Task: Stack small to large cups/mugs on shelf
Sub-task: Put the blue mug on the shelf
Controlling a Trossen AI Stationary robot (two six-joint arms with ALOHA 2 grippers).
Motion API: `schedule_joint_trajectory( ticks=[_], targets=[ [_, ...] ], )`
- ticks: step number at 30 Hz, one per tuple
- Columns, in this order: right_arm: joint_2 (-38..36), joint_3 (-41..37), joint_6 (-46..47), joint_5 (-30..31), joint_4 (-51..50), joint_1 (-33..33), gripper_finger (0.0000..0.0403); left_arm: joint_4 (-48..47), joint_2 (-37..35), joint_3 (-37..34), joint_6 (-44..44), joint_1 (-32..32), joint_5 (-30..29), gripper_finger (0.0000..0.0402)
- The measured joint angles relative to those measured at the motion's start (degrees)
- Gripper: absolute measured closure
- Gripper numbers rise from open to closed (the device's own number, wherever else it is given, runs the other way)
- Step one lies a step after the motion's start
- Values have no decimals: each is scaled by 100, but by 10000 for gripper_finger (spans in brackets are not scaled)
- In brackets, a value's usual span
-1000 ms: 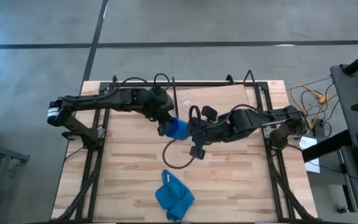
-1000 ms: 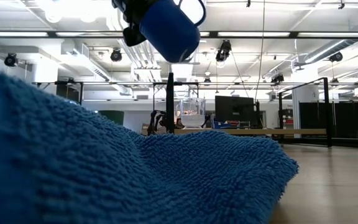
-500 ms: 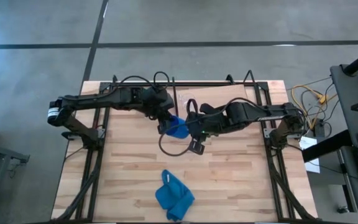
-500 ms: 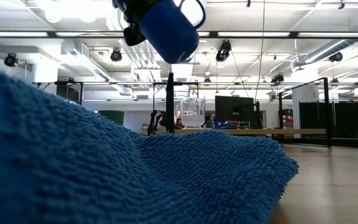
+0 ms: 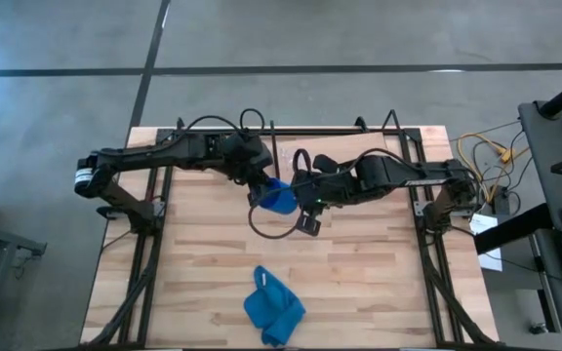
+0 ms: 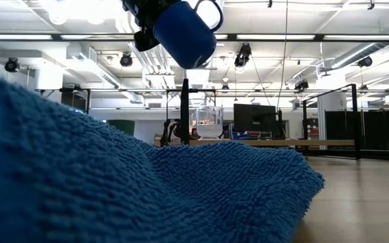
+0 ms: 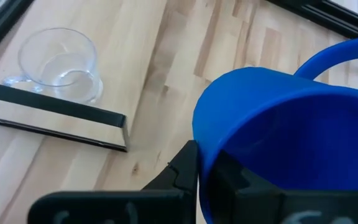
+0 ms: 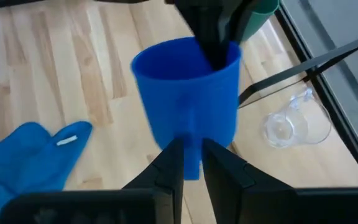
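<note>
- The left gripper (image 5: pixel 264 187) pinches the rim of the blue mug (image 5: pixel 280 199), held above the table's middle.
- The right gripper (image 8: pixel 191 163) has its jaws narrowed around the mug's handle.
- The clear cup (image 7: pixel 59 63) stands farther back.
- The blue cloth (image 5: pixel 272 304) lies near the front edge.

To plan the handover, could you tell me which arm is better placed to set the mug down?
Probably right: the right gripper straddles the mug's handle, leaving the mouth free, while the left gripper pinches the rim.
</note>
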Motion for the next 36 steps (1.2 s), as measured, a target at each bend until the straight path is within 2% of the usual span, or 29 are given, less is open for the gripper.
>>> schedule_joint_trajectory(
  ticks=[4, 7, 12, 17, 24, 36],
  targets=[
    [-2, 81, 196, -686, -224, -134, 344, -2, -2, 1, 4, 27, 2, 401],
    [13, 81, 347, -896, -445, -255, 330, -28, -2, 1, 26, 65, -19, 401],
    [33, 78, 198, -833, -454, -310, 301, -27, -2, 1, 28, 87, -25, 401],
    [33, 78, 27, -494, -334, -311, 287, -27, -2, 1, 31, 100, -45, 401],
    [50, 63, -1, -465, 109, -315, 284, 11, -2, 12, 24, 114, -42, 401],
    [52, -56, 27, -463, 195, -333, 284, 15, -7, 71, -9, 125, 35, 401]
  ],
)
